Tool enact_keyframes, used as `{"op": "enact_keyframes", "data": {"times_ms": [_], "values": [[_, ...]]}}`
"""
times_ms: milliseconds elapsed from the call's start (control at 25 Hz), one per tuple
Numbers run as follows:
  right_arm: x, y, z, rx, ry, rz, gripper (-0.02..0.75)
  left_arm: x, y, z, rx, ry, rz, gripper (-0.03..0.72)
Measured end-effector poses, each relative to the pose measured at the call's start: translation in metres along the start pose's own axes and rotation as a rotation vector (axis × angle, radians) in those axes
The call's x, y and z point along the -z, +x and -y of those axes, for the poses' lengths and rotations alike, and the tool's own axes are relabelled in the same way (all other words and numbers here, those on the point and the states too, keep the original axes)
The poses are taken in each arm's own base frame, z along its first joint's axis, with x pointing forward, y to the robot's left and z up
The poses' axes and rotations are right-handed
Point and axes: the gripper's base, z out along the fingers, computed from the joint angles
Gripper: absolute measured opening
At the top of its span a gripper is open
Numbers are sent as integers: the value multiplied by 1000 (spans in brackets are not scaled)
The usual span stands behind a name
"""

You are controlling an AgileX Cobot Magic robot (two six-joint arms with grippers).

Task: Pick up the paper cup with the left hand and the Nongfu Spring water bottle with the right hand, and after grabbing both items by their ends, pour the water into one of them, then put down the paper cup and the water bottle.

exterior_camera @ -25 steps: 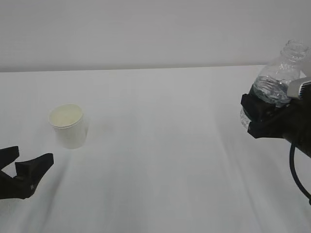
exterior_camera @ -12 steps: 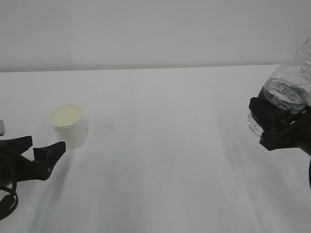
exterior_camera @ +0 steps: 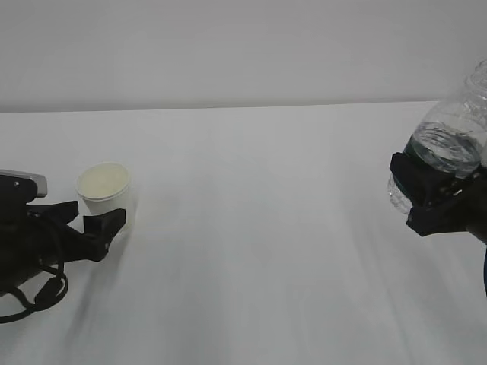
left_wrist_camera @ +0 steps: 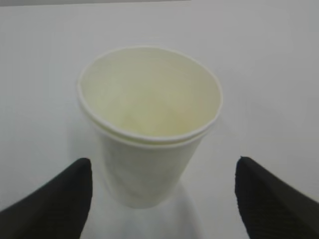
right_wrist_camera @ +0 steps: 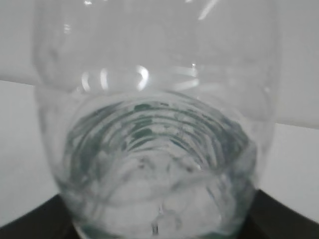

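The white paper cup stands upright on the table at the left, its cream inside showing from above. My left gripper is open and low at the cup's base. Its black fingertips are just short of the lower wall of the paper cup. At the right edge my right gripper is shut on the lower body of the clear Nongfu Spring water bottle, held above the table and leaning right. Water sits in the base of the bottle, which is partly hidden by the right gripper.
The white tabletop runs back to a pale wall. The bottle's neck is cut off by the right edge of the exterior view.
My left gripper has come forward and to the right along the table until its fingers are just short of the cup. The right gripper first shifted the bottle slightly right, then held still.
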Motion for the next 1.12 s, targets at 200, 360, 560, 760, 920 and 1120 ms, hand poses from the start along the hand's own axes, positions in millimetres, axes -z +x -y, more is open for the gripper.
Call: {"op": "enact_keyframes", "data": {"times_ms": [200, 360, 560, 760, 920, 1120], "values": [[0, 0, 0, 0, 0, 0, 429, -5, -4, -1, 1, -5, 19, 648], [0, 0, 0, 0, 0, 0, 429, -7, -4, -2, 7, -18, 22, 648], [0, 0, 0, 0, 0, 0, 429, -17, 2, -4, 10, -22, 8, 648], [0, 0, 0, 2, 0, 0, 429, -30, 3, -6, 9, -22, 16, 648], [0, 0, 0, 6, 0, 0, 428, -41, 2, -7, 8, -20, 32, 647], [0, 0, 1, 11, 12, -1, 428, -51, 4, -9, 9, -23, 37, 646]]}}
